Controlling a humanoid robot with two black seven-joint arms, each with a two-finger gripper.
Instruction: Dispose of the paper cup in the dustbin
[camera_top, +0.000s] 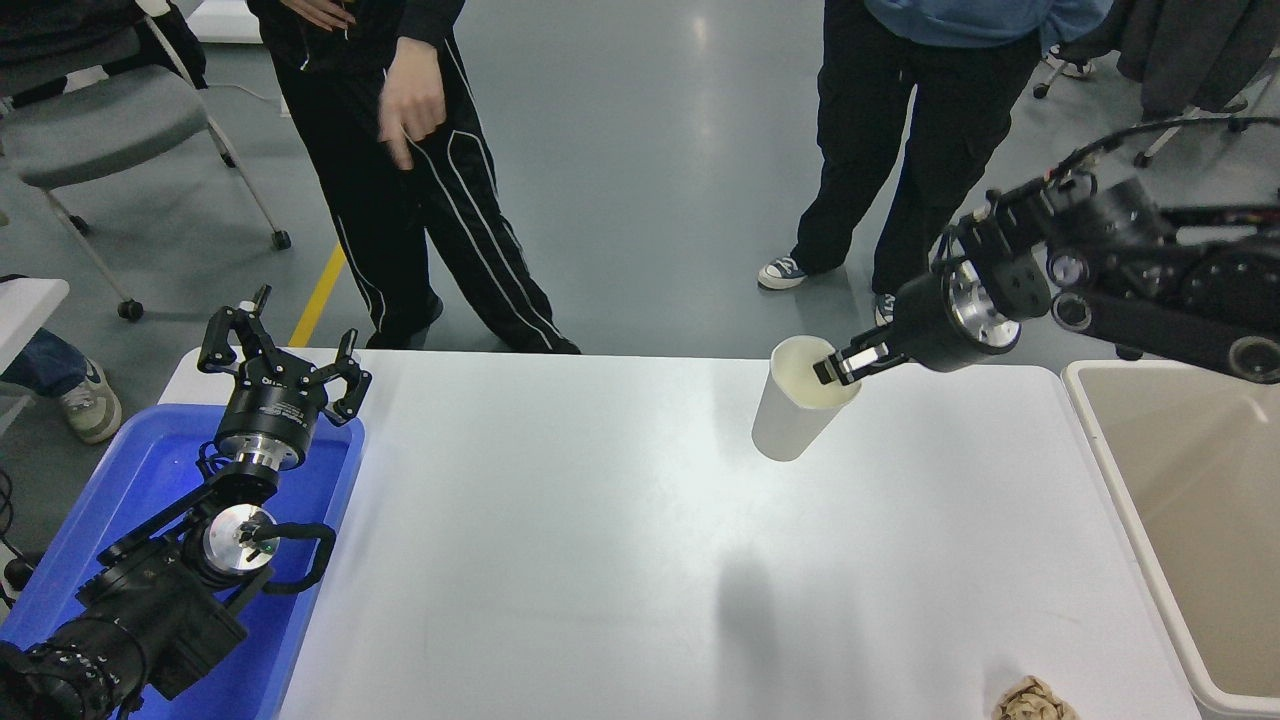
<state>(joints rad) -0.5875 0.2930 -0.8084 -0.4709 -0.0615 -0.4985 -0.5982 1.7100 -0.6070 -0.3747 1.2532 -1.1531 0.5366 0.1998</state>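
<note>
The white paper cup (795, 405) hangs tilted in the air above the table, its cream inside facing up. My right gripper (835, 367) is shut on the cup's near rim, one finger inside and one outside. The cup's shadow lies on the table well below it. The beige dustbin (1100, 455) stands at the table's right edge, to the right of the cup, its tan inside open. My left gripper (280, 362) is open and parked at the lower left above the blue bin.
A bright blue bin (130, 480) sits at the table's left edge under the left arm. A crumpled brown paper wad (1035, 700) lies at the front right of the white table (560, 540). Two people stand at the far side.
</note>
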